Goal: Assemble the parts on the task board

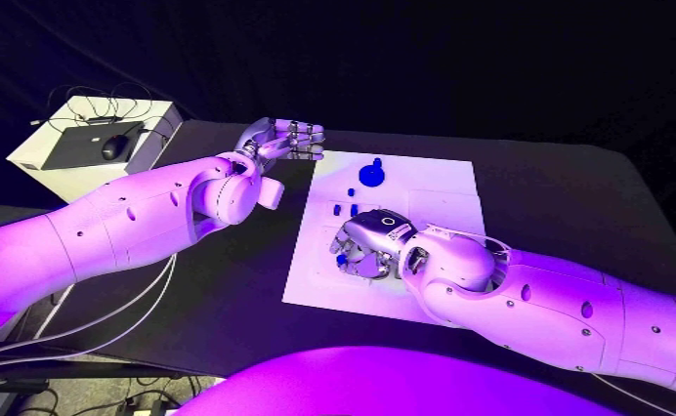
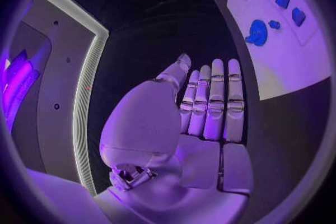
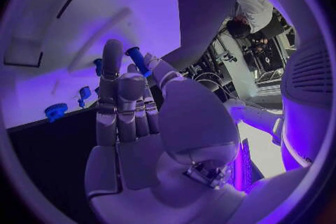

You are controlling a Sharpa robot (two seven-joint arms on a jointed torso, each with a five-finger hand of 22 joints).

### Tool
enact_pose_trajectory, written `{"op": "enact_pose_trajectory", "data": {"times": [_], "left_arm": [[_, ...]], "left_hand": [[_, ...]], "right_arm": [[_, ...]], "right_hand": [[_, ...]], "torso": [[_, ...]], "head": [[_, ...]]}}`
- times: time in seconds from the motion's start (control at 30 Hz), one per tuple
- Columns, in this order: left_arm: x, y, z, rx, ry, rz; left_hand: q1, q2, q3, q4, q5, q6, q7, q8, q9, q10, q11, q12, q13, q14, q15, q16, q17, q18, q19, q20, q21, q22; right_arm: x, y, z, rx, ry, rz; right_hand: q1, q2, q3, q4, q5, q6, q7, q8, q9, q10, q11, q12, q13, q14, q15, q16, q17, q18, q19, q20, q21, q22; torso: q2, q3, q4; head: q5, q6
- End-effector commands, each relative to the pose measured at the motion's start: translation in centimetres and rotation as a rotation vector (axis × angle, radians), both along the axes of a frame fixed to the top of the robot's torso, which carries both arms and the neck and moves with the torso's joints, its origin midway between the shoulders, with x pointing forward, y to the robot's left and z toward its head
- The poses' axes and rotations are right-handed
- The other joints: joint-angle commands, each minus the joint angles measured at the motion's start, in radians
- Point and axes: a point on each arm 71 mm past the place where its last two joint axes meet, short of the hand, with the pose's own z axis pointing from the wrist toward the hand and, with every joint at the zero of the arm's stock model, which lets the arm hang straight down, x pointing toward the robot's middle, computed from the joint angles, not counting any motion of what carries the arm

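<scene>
The black table takes up most of the scene, and on it lies the white task board, long side running away from the robot. The right hand hangs over the board's near half, and between thumb and a fingertip it pinches a small blue peg, a slim cylinder whose long axis stands out past the fingertips, the other fingers lying loosely alongside. The left hand is held off the board's far left corner, fingers straight and side by side with nothing in them (it looks idle to me). Beyond the right hand, toward the board's far end, sit the blue round part and a few small blue pieces just ahead of the fingers. I'd judge the right hand far the nearer to those pieces, so seating the peg means tipping it upright and reaching slightly forward.
</scene>
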Motion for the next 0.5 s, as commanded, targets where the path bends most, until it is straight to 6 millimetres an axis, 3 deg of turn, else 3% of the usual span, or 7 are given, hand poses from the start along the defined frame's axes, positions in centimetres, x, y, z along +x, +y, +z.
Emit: {"op": "enact_pose_trajectory", "data": {"times": [0.03,0.2,0.3,0.37,0.4,0.43,0.5], "left_arm": [[0.0,-0.1,0.1,-0.012,-0.001,-0.015],[0.0,-0.1,0.0,-0.012,0.0,-0.016],[0.0,-0.1,0.0,-0.011,0.001,-0.015],[0.0,0.0,0.0,-0.011,0.002,-0.014],[0.0,0.0,0.0,-0.011,0.002,-0.014],[0.0,0.0,0.0,-0.011,0.002,-0.014],[0.0,0.0,0.0,-0.011,0.003,-0.013]], "left_hand": [[-0.008,-0.002,-0.002,0.006,-0.001,-0.002,0.001,0.002,0.0,-0.007,0.0,-0.002,0.0,-0.006,-0.003,-0.001,0.001,-0.01,0.008,0.0,0.004,-0.001],[-0.009,-0.002,-0.004,0.008,-0.001,-0.003,0.002,0.002,0.0,-0.008,0.001,-0.003,0.0,-0.007,-0.002,-0.001,0.001,-0.01,0.008,0.001,0.004,-0.002],[-0.009,-0.002,-0.004,0.008,-0.001,-0.003,0.002,0.002,0.0,-0.008,0.001,-0.003,0.0,-0.007,-0.002,-0.001,0.001,-0.01,0.008,0.001,0.004,-0.002],[-0.009,-0.002,-0.004,0.008,-0.001,-0.003,0.002,0.002,0.0,-0.008,0.001,-0.003,0.0,-0.007,-0.002,-0.001,0.001,-0.01,0.008,0.001,0.004,-0.002],[-0.009,-0.002,-0.004,0.008,-0.001,-0.003,0.002,0.002,0.0,-0.008,0.001,-0.003,0.0,-0.007,-0.002,-0.001,0.001,-0.01,0.008,0.001,0.003,-0.002],[-0.009,-0.001,-0.005,0.01,-0.001,-0.003,0.002,0.002,0.0,-0.008,0.001,-0.002,0.0,-0.007,-0.002,-0.001,0.001,-0.01,0.008,0.001,0.003,-0.003],[-0.009,-0.001,-0.005,0.01,-0.001,-0.003,0.002,0.002,0.0,-0.008,0.001,-0.002,0.0,-0.007,-0.002,-0.001,0.001,-0.01,0.008,0.001,0.003,-0.003]], "right_arm": [[0.0,-0.1,0.2,0.025,-0.007,-0.001],[0.1,-0.4,0.4,0.054,-0.016,-0.015],[0.1,-0.7,0.6,0.083,-0.019,-0.027],[0.1,-1.1,0.8,0.115,-0.022,-0.039],[0.1,-1.2,0.9,0.125,-0.022,-0.043],[0.1,-1.5,1.1,0.148,-0.02,-0.053],[0.2,-2.0,1.4,0.185,-0.014,-0.071]], "right_hand": [[0.004,-0.01,-0.015,0.001,0.004,-0.001,0.0,-0.004,0.0,-0.024,0.004,-0.001,-0.001,0.0,0.009,0.001,-0.001,0.0,0.005,0.002,-0.006,-0.002],[0.013,-0.019,-0.083,0.005,0.004,-0.037,-0.003,-0.002,0.0,-0.132,0.027,0.007,0.0,-0.004,0.025,-0.008,-0.007,0.004,0.002,0.014,-0.02,-0.015],[0.031,-0.031,-0.158,0.034,0.012,-0.141,-0.007,-0.003,-0.001,-0.219,0.047,0.014,0.0,-0.006,0.037,-0.022,-0.02,0.01,0.001,0.027,-0.044,-0.041],[0.051,-0.063,-0.195,0.115,0.004,-0.274,-0.018,-0.009,-0.008,-0.266,0.057,0.024,0.0,-0.006,0.044,-0.032,-0.03,0.015,0.011,0.036,-0.065,-0.07],[0.067,-0.076,-0.202,0.151,0.003,-0.298,-0.019,-0.01,-0.009,-0.275,0.058,0.029,0.0,-0.006,0.045,-0.035,-0.033,0.016,0.016,0.038,-0.072,-0.082],[0.09,-0.101,-0.216,0.215,-0.001,-0.345,-0.02,-0.014,-0.012,-0.294,0.063,0.031,0.0,-0.008,0.048,-0.042,-0.038,0.017,0.022,0.041,-0.082,-0.099],[0.119,-0.119,-0.239,0.288,-0.005,-0.392,-0.029,-0.015,-0.014,-0.295,0.061,0.039,-0.001,-0.005,0.046,-0.041,-0.039,0.016,0.036,0.04,-0.091,-0.122]], "torso": [[-0.001,0.0001,-0.0002],[0.0,0.0,0.0],[0.0,-0.0001,0.0003],[0.0,0.0,0.0],[0.0,-0.0001,0.0],[0.0,-0.0001,0.0001],[-0.001,-0.0004,-0.0001]], "head": [[-0.001,0.0],[-0.003,0.0],[-0.004,0.0],[-0.005,0.0],[-0.006,0.0],[-0.008,0.0],[-0.008,0.0]]}}
